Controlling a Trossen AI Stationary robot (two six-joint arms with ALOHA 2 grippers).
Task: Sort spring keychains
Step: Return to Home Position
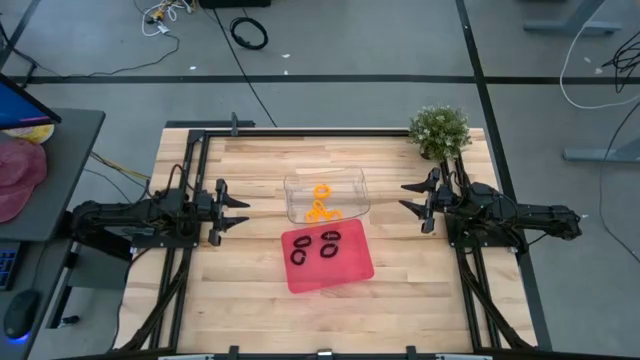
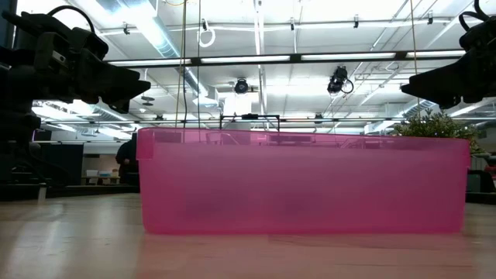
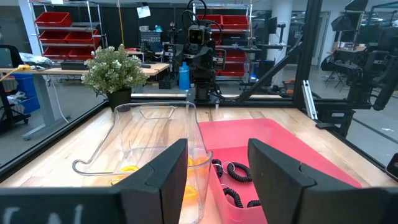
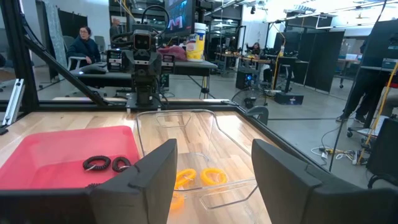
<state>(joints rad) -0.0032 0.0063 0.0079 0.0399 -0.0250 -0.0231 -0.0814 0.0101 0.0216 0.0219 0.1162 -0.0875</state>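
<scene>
- Black spring keychains [image 1: 329,250]: 4 counted in the high view, all lying in the red tray [image 1: 352,270]. They sit as two loose pairs in the half of the tray nearer the clear bin [image 1: 360,183].
- Orange spring keychains [image 1: 322,208]: all inside the clear bin. One loop lies a little apart toward the far wall and the rest overlap in a clump. Three loops are distinguishable, but a firm count is not possible.
- No keychain of either colour lies on the bare table [image 1: 420,290].
- Containers: 2, both mid-table. The bin is just beyond the tray, edge to edge, but I cannot tell whether they touch. The tray sits slightly askew.
- Left gripper [image 1: 240,212]: empty, with its fingers part open. It is held above the table on the left side, level with the bin and well apart from it.
- Right gripper [image 1: 405,197]: empty, with its fingers also part open. It mirrors the left on the right side and points at the bin.
- Potted plant [image 1: 440,130]: 1, at the far right corner of the table, behind the right arm.
</scene>
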